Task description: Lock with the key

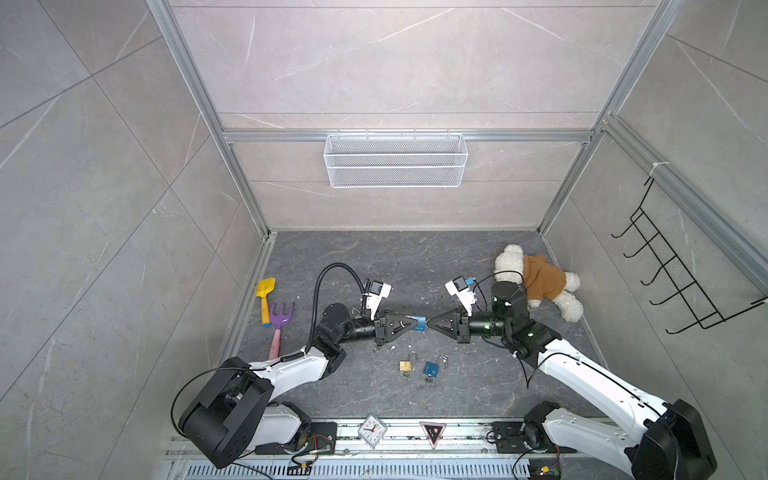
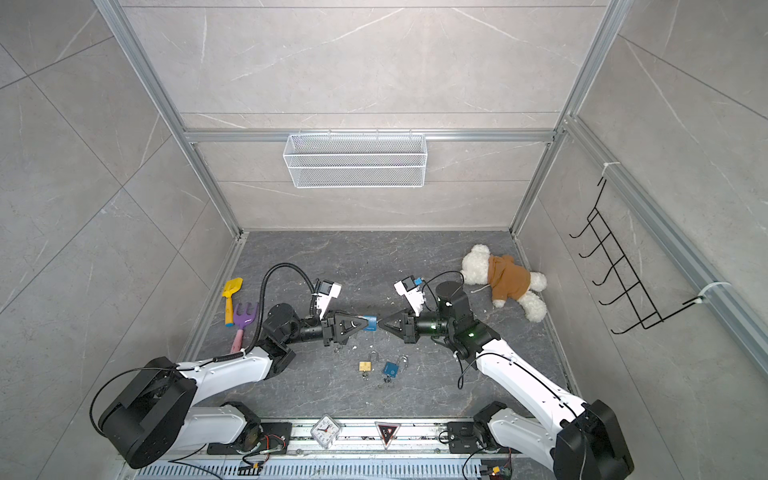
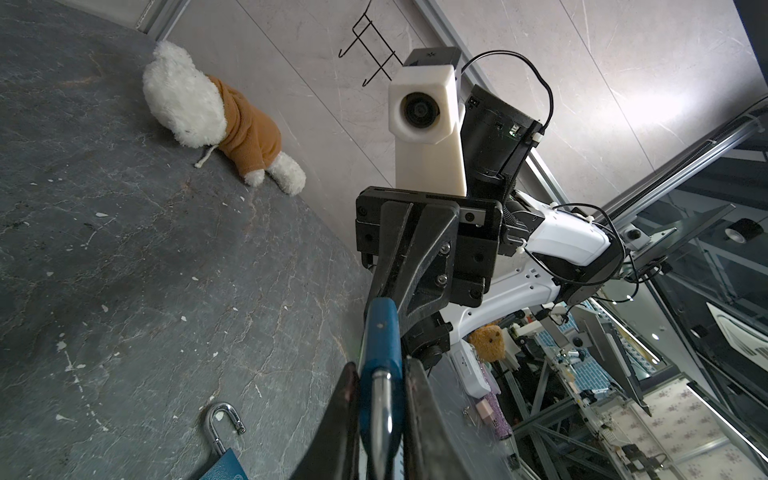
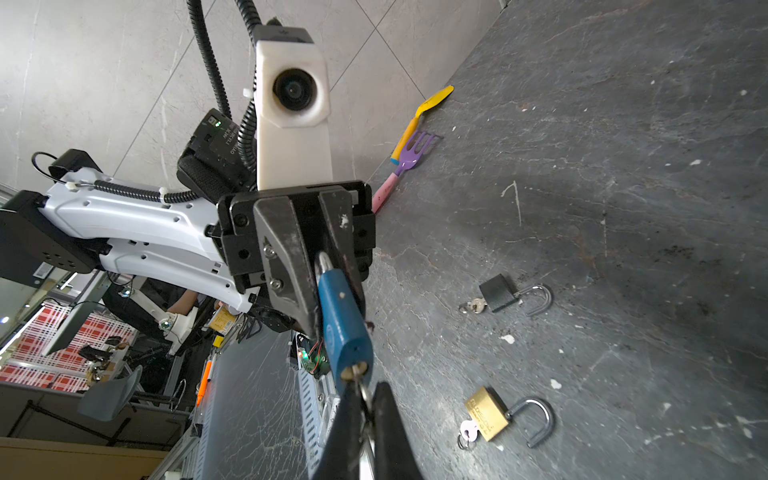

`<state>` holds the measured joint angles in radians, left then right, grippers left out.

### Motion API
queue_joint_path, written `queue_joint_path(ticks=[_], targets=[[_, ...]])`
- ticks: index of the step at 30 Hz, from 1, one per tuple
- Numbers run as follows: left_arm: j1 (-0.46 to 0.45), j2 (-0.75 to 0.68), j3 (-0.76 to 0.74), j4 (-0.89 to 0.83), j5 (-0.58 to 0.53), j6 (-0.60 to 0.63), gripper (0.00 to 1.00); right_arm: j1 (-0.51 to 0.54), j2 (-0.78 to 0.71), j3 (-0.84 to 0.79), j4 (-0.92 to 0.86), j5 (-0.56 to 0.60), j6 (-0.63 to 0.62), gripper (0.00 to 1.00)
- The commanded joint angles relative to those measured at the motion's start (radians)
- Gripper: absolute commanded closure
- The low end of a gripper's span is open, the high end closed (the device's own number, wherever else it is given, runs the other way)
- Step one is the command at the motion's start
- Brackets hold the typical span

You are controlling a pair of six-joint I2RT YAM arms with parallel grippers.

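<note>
The left claw (image 1: pixel 409 323) was clamped on the body of a blue padlock (image 1: pixel 419 323), held clear of the worktop (image 1: pixel 457 270), keyhole end towards the right claw (image 1: pixel 430 323). The right claw was pinched shut on the key (image 4: pixel 365 392), which sat in that keyhole. The claws faced each other with the lock between them. Nearer the arm bases, a brass padlock (image 1: pixel 406 365) and a second blue padlock (image 1: pixel 431 368) lay side by side, shackles open.
</note>
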<state>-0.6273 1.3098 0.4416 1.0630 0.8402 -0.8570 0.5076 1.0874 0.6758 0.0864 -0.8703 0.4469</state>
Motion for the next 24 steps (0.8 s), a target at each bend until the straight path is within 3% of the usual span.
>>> queue_joint_path(ticks=[1, 18, 21, 24], targets=[[0.013, -0.020, 0.018, 0.066, -0.024, 0.007, 1.00, 0.001, -0.017, -0.017, 0.057, -0.060, 0.021, 1.00], [0.082, -0.044, -0.008, 0.092, -0.018, -0.030, 1.00, -0.081, -0.072, -0.059, 0.049, -0.100, 0.026, 1.00], [0.082, -0.056, 0.022, -0.052, -0.035, 0.029, 1.00, -0.124, -0.106, -0.056, -0.026, -0.020, 0.026, 1.00], [0.062, -0.070, 0.114, -0.376, -0.111, 0.187, 1.00, -0.179, -0.134, -0.045, -0.159, 0.184, 0.020, 1.00]])
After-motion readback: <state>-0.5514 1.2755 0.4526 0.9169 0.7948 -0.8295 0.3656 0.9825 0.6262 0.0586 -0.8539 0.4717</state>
